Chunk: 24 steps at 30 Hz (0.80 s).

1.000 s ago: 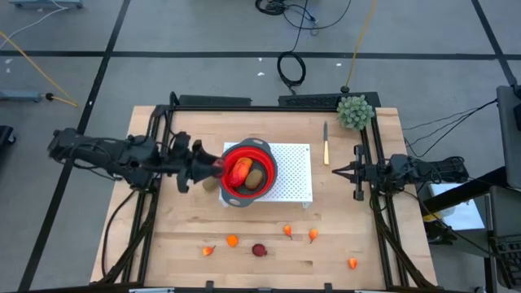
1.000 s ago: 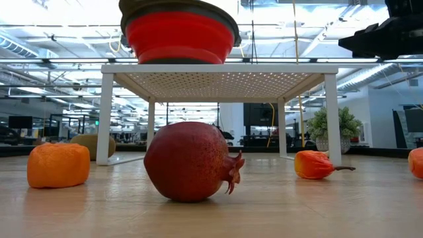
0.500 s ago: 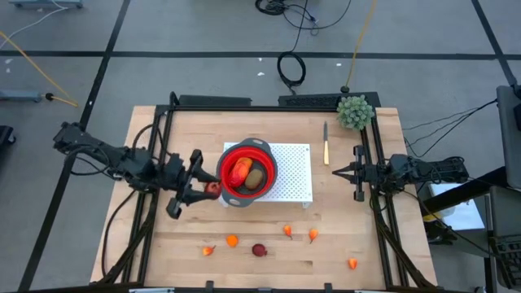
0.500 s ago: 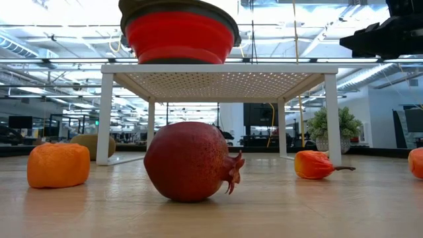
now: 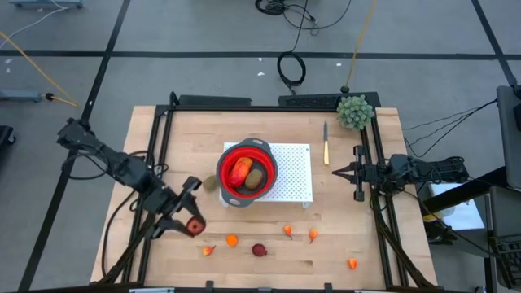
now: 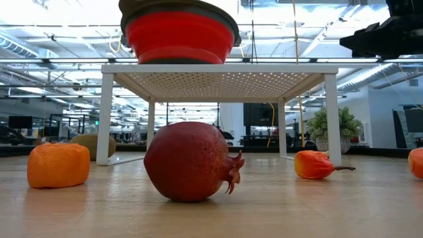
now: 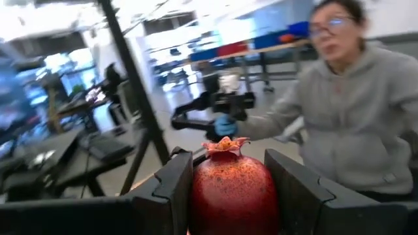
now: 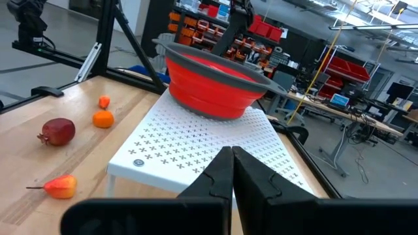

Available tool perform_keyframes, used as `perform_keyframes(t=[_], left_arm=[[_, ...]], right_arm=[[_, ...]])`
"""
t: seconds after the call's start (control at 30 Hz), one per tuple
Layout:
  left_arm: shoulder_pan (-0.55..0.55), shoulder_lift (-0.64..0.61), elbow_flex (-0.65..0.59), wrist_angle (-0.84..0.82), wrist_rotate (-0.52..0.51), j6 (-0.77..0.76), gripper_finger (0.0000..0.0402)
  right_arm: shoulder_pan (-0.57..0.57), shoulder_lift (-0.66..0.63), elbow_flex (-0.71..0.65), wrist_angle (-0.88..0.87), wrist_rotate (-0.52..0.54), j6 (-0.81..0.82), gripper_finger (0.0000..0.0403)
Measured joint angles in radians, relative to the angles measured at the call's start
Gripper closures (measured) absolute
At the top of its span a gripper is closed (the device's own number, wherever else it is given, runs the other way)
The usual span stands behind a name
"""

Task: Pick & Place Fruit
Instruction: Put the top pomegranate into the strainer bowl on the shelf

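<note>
High view shows the left gripper [image 5: 189, 220], clamped on a dark red pomegranate [image 5: 195, 226], now swung away from the red bowl [image 5: 247, 172] toward the table's near-left, so that fruit seems to be leaving, while the right gripper [image 5: 356, 172] waits closed far right.

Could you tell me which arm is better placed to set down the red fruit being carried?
The left. Its claw is part open, gripping the pomegranate over the table's front left, while the right claw waits shut at the right edge, holding nothing.
</note>
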Motion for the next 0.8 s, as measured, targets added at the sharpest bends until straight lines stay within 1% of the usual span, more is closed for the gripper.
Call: perform_keyframes(t=[0.1, 0.27, 0.37, 0.47, 0.53, 0.8], left_arm=[[-0.016, 0.018, 0.0, 0.0, 0.026, 0.059, 0.0236], [-0.033, 0.04, 0.0, 0.001, 0.026, 0.116, 0.0236], [-0.038, 0.051, 0.0, 0.016, 0.025, 0.112, 0.0236], [-0.037, 0.058, 0.0, 0.071, 0.002, 0.054, 0.0236], [-0.037, 0.066, 0.0, 0.127, -0.04, -0.001, 0.0236], [-0.037, 0.116, 0.0, 0.384, -0.267, -0.188, 0.0236]], right_arm=[[0.0, 0.0, 0.0, 0.0, 0.0, 0.001, 0.0403], [0.0, 0.0, 0.0, 0.0, 0.0, 0.001, 0.0403], [0.0, 0.0, 0.0, 0.0, 0.0, 0.002, 0.0403], [0.0, 0.0, 0.0, 0.001, 0.0, 0.002, 0.0403], [0.0, 0.0, 0.0, 0.0, 0.0, 0.002, 0.0403], [0.0, 0.0, 0.0, 0.001, 0.0, 0.002, 0.0403]])
